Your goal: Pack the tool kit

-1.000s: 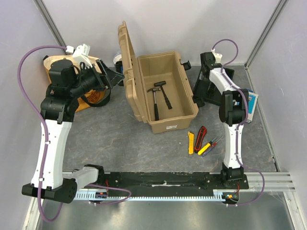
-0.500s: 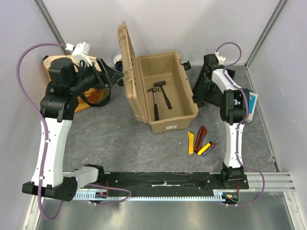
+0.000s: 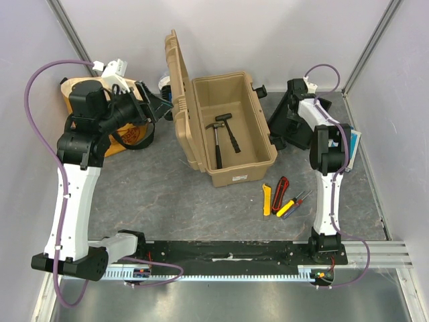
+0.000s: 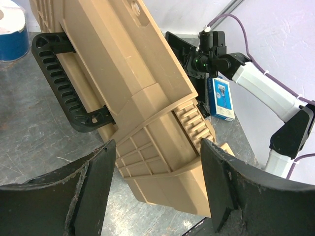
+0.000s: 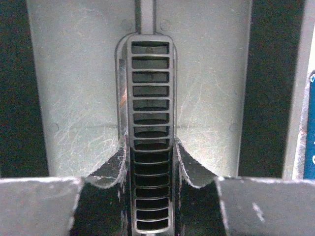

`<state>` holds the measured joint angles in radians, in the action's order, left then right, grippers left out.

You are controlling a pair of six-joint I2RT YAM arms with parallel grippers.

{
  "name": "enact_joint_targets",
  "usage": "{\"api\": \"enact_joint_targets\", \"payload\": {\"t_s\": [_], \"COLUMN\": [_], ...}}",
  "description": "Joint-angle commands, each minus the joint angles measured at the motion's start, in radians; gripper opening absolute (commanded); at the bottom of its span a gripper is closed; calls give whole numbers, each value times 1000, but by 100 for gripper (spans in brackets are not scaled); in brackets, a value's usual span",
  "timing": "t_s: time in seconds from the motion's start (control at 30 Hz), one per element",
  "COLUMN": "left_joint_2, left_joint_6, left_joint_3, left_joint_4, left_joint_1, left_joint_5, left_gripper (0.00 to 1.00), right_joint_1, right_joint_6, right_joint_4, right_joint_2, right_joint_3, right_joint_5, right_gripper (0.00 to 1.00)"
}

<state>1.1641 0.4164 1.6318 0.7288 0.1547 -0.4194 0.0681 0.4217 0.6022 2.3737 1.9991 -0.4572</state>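
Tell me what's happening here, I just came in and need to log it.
Two robot arms are packing a tool kit. The tan toolbox stands open with two hammers inside. The right gripper pinches the handle of the black inner tray, beside the box. The left gripper hangs open behind the raised lid. Cutters and screwdrivers lie on the table, not yet packed.

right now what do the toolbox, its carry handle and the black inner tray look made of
Toolbox: tan moulded plastic, matte; the ribbed panels and even colour suggest it.
Carry handle: black plastic, matte, with moulded slots.
Inner tray: probably black plastic too; up close it looks greyish and finely scratched, with a slotted moulded grip.
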Motion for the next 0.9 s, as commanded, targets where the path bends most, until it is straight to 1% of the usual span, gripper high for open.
{"api": "enact_joint_targets", "payload": {"t_s": [0.0, 0.03, 0.17, 0.4, 0.57, 0.7, 0.77, 0.87], "left_joint_2": [-26, -26, -38, -47, -52, -64, -70, -80], "left_joint_6": [-41, -39, -38, -31, -21, -10, -4, 5], "left_joint_3": [28, 26, 20, 10, 8, 5, -1, -16], "left_joint_4": [-3, -2, -3, -3, -3, -12, -22, -37], "left_joint_1": [2, 2, 2, 2, 3, 2, 3, 3], "left_joint_5": [5, 4, 2, -1, 4, 5, 5, 7], "left_gripper": [75, 75, 75, 75, 75, 75, 75, 75], "right_joint_1": [-4, -4, -4, -5, -4, 4, 31, 96], "right_joint_6": [32, 31, 6, -52, -69, -95, -112, -123], "right_joint_4": [-18, -24, -36, -68, -79, -73, -56, 2], "right_joint_2": [-73, -86, -163, -359, -510, -597, -626, -646], "right_joint_3": [-63, -71, -83, -92, -112, -114, -103, -60], "right_joint_5": [-12, -26, -93, -190, -143, -5, 37, 55], "right_gripper": [4, 0, 0, 0, 0, 0, 0, 0]}}
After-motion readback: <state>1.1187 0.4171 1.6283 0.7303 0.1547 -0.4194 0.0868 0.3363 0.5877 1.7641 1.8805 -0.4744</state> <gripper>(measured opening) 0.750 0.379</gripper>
